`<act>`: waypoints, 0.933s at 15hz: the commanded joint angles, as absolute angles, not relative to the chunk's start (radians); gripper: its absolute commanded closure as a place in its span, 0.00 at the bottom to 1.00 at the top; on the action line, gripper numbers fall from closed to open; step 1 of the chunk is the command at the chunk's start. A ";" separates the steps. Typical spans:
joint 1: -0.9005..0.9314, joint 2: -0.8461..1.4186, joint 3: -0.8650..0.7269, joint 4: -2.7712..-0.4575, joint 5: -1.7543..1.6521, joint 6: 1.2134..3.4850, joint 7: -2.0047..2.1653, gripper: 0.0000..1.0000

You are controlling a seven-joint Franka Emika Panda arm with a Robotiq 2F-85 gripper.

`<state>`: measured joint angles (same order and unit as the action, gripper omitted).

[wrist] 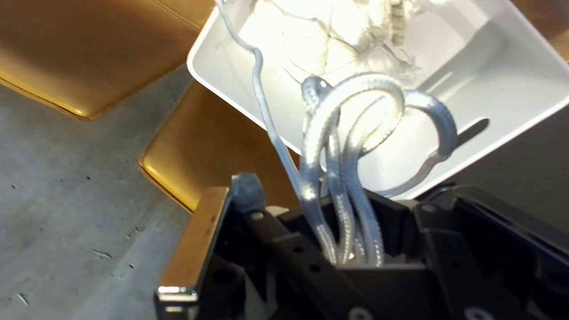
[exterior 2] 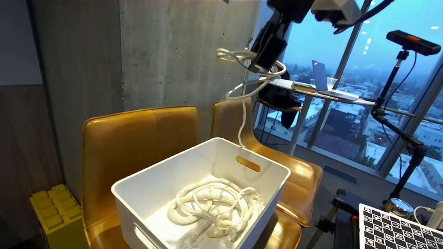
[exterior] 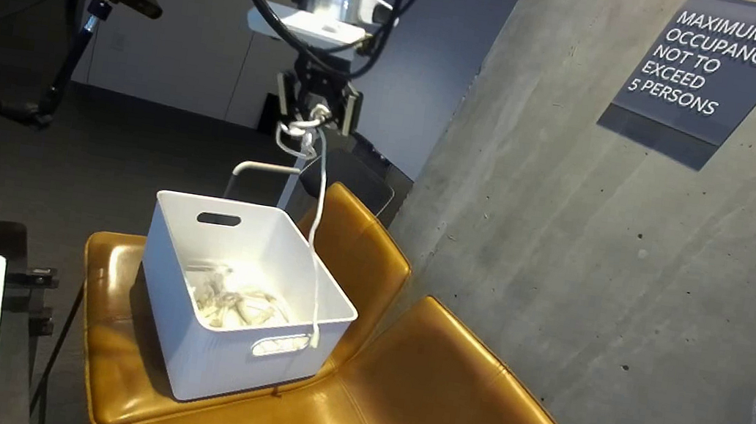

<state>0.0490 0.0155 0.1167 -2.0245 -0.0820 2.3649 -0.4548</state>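
– "Left to right, what stands where?"
– "A white bin [exterior 2: 187, 169] with rope [exterior 2: 207, 215] piled inside, then a looped white cord [exterior 2: 247, 57] above it, gripped by the closed fingers [exterior 2: 270, 52]. The step looks like holding it aloft."
– "And the next move?"
– "It likely calls for minding the cord's tail [exterior 2: 243, 119], hanging outside the bin's end wall."

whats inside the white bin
The white bin holds a tangled heap of white rope, thick and thin strands, partly frayed. What lies beneath the heap is covered and cannot be seen.
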 commanded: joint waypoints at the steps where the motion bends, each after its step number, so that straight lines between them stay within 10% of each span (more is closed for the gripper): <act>1: 0.140 -0.097 0.175 -2.061 -0.110 2.279 -0.330 1.00; 14: 0.161 0.003 0.190 -1.962 -0.286 2.186 -0.074 1.00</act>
<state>0.1770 -0.0343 0.2171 -2.0109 -0.2575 2.1996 -0.0850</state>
